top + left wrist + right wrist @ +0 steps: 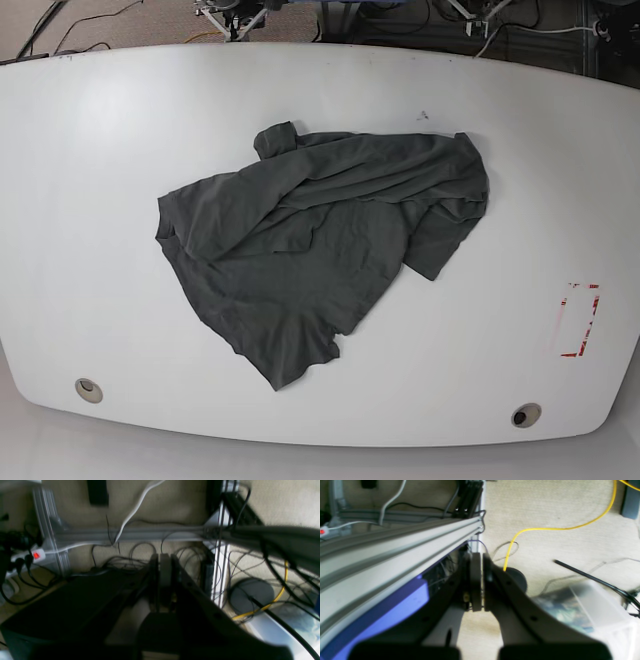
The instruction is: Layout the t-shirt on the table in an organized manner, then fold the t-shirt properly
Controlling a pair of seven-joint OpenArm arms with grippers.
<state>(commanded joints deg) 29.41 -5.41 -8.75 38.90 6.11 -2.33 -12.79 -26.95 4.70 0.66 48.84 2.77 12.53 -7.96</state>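
The t-shirt [320, 245] lies crumpled in the middle of the table [90, 150] in the base view, dark grey, with folds bunched across its upper part and one corner trailing toward the near edge. The ends of both arms show at the top edge of the base view. The left wrist view shows my left gripper [163, 558] shut, pads together, holding nothing and hanging over the floor. In the right wrist view my right gripper [480, 556] is likewise shut and holds nothing, beside an aluminium frame rail [395, 545].
A red tape rectangle [578, 320] marks the table's right side, and two round grommet holes [88, 390] [524, 415] sit near the front edge. Below the wrist cameras are carpet, tangled cables [140, 552], a power strip [32, 555] and a yellow cable [545, 528].
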